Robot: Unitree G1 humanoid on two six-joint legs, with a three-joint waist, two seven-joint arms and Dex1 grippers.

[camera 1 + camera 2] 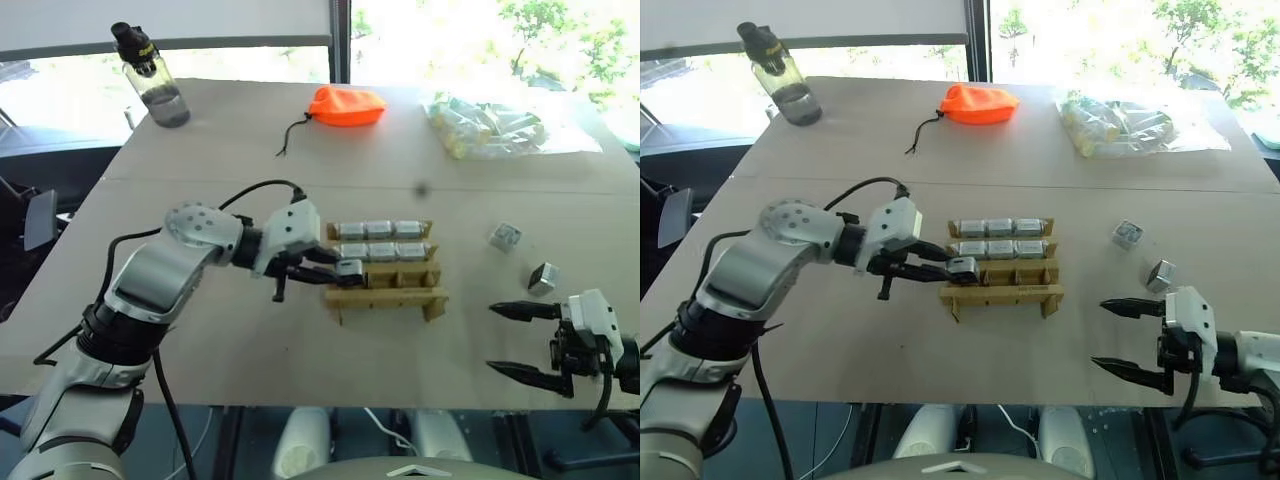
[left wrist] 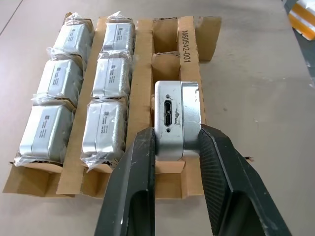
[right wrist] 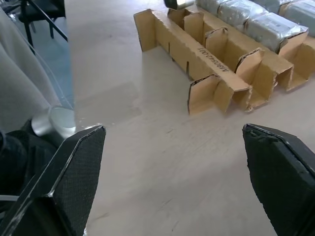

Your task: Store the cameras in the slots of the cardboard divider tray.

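Cameras (image 1: 380,229) wrapped in plastic were seen filling six slots of the cardboard tray (image 1: 386,296) on the tabletop (image 1: 250,160). One bare camera (image 2: 176,118) was pinched by the left pincer (image 1: 345,270) above the tray's near row. Two loose cameras (image 1: 505,237) were left beside the right pincer (image 1: 522,342), whose fingers were spread wide.

table (image 1: 250,370), tray (image 1: 385,297), 2 loose cams (image 1: 505,236), pouch (image 1: 345,106)

We see brushed-metal cameras (image 2: 177,118), some in crinkly clear film, a matt cardboard divider tray (image 2: 189,44), and a smooth matt tabletop (image 1: 250,360).
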